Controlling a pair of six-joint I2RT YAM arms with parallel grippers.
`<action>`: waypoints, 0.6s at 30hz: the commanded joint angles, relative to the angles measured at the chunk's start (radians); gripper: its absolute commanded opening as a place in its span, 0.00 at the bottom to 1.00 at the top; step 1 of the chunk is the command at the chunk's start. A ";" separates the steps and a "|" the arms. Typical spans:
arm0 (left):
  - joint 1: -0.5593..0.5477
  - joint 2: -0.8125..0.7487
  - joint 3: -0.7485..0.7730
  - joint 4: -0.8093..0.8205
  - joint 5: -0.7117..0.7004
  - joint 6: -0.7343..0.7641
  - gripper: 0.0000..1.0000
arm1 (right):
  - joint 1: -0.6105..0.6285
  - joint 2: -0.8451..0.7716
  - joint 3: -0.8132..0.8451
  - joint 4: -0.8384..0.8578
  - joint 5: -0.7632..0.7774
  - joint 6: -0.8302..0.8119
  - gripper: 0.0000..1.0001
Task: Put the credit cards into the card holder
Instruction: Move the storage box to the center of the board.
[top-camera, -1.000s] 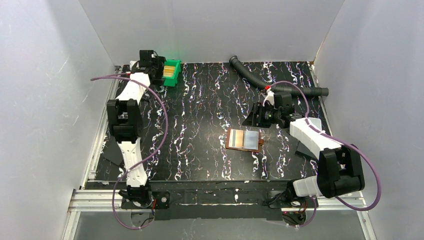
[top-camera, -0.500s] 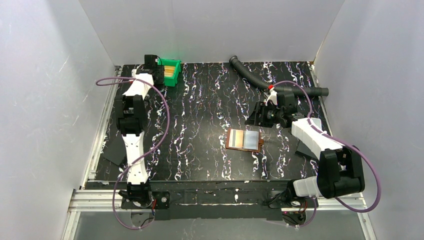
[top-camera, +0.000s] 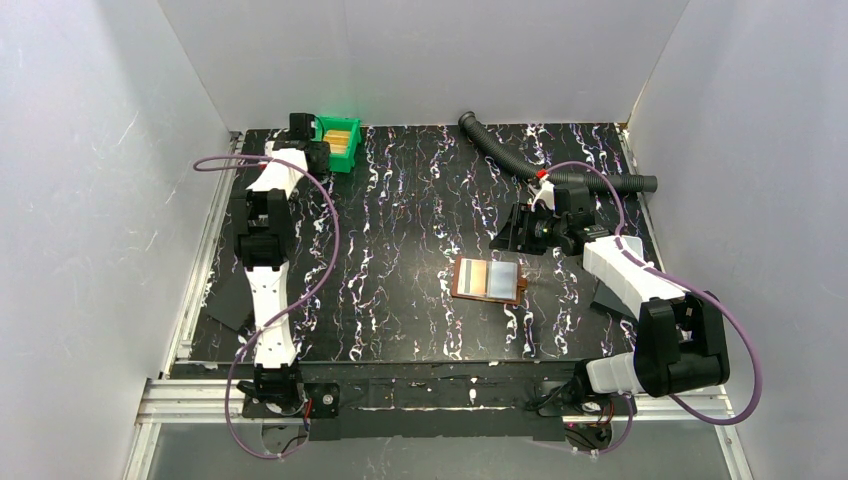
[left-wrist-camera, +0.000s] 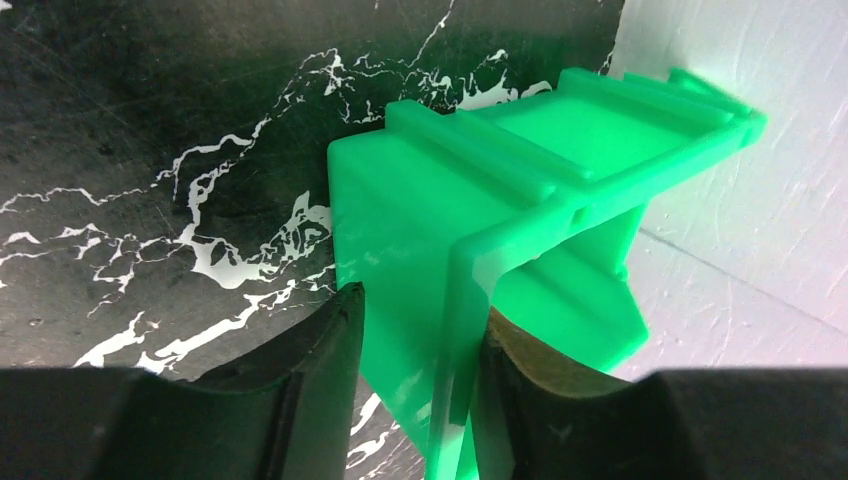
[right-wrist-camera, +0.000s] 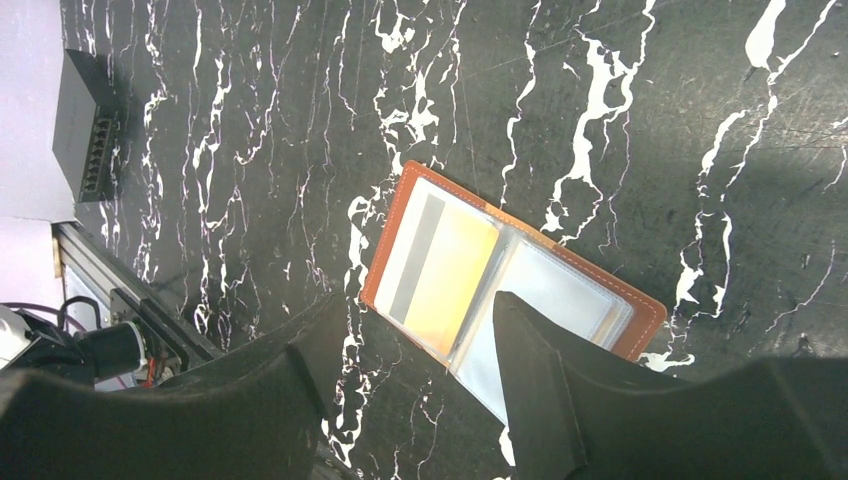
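Left tool (left-wrist-camera: 422, 308) was set astride one wall of the green bin (left-wrist-camera: 420, 230), one finger outside and one inside, both close against the plastic. Whether the wall was truly clamped could not be told. In the top view this tool (top-camera: 308, 140) was seen at the far left corner of the desk (top-camera: 400, 220), right at the bin (top-camera: 352, 163).

A stack of cards (top-camera: 343, 138), orange and tan, was seen standing in the bin. No card was seen between the left fingers.

Right tool (right-wrist-camera: 420, 300) was held above the card holder (right-wrist-camera: 630, 300) with its jaws apart and nothing between them. The card holder (top-camera: 488, 279) was laid open and flat near the middle of the desk, well apart from the bin.

A card (right-wrist-camera: 440, 275), yellow-orange with a dark stripe, was seen seated in the left clear pocket. The other clear pocket looked empty, though glare made that unsure.

Progress was judged early: one card placed, the rest left in the bin. Left to do, as judged: the bin or its cards to be brought nearer, each card to be picked and slid into a pocket. A black hose (top-camera: 520, 160) was noted at the far right, clear of the work.
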 joint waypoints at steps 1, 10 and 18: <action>0.015 -0.096 -0.031 -0.008 0.002 0.061 0.32 | -0.003 -0.014 0.014 0.039 -0.021 0.011 0.64; 0.078 -0.206 -0.116 -0.076 0.175 0.226 0.20 | -0.002 -0.020 0.012 0.063 -0.036 0.030 0.64; 0.103 -0.371 -0.285 -0.201 0.417 0.568 0.08 | 0.036 0.004 0.022 0.083 -0.054 0.036 0.64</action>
